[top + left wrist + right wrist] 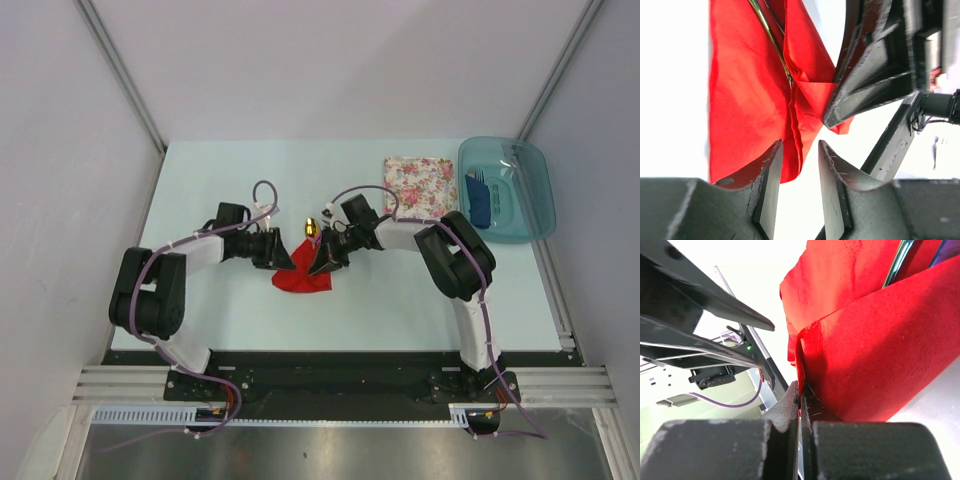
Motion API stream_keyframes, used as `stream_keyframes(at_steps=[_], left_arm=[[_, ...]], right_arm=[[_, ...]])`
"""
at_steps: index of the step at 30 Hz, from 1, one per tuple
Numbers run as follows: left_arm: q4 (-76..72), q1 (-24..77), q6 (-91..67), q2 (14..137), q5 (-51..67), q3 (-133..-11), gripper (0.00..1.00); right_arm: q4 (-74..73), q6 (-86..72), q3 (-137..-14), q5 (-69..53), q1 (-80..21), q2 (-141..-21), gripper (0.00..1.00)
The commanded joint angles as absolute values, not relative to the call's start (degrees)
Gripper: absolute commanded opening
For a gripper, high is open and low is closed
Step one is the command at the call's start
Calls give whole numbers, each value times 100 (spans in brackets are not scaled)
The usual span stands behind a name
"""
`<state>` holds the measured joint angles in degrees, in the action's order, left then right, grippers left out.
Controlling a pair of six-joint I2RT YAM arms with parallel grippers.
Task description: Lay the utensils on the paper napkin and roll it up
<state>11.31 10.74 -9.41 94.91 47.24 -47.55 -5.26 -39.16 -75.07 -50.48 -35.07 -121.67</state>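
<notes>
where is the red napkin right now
In the top view the red napkin lies mid-table between the left tool and the right tool, which pinches its edge.

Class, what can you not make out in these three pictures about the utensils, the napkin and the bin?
1. Number of utensils: the top view shows only a gold spoon head. The red paper napkin and the right gripper cover the rest.
2. Utensil handles: in the right wrist view they are cut off by the top edge.
3. Blue items in the teal bin: in the top view they are too small to name.
</notes>
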Motion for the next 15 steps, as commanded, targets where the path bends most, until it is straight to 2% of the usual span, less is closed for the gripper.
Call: stream_keyframes(at_steps=[1, 15], left_arm=[[1318, 800, -817, 9097, 4992, -4597, 41], [291, 721, -1801, 9114, 5115, -4438, 43]], right_arm=[[-281, -4043, -7778, -5071, -3621, -12339, 0], [-62, -4175, -7893, -4992, -3771, -12674, 0]])
